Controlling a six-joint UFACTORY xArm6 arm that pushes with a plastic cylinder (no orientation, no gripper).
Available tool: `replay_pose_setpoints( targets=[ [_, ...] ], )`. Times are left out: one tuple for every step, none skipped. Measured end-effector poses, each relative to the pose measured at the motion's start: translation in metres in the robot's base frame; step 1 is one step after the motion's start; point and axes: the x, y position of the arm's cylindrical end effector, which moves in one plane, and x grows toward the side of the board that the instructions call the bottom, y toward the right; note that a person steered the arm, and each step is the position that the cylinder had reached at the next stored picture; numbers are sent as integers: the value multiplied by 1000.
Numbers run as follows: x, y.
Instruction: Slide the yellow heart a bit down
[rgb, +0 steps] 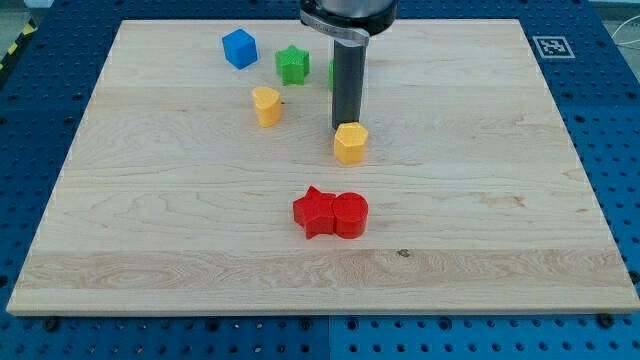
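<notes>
Camera view shows my tip (345, 127) resting just at the top side of a yellow block (350, 143), touching or nearly so; there is no gripper on this rig, only the bare rod, so nothing is held. Which yellow piece is the heart is hard to settle: the one under my tip looks faceted, while the other yellow block (266, 105), nearer the board's top-left corner, has a notched top and reads more like a heart to me. If the piece at my tip is the target, I judge the push is set up, and the next move calls for a short straight stroke toward the board's bottom edge, stopping well before the red star (314, 211) and red cylinder (350, 214), which sit touching each other below. A blue cube (239, 48) and green star (292, 64) lie near the top edge. Another green block (332, 71) is mostly hidden behind the rod, its shape unreadable.
</notes>
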Motion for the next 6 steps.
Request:
replay_pose_setpoints(
  targets=[
    [-26, -5],
    [-58, -19],
    [-62, -45],
    [-62, -81],
    [-62, -104],
    [-51, -105]
  ],
)
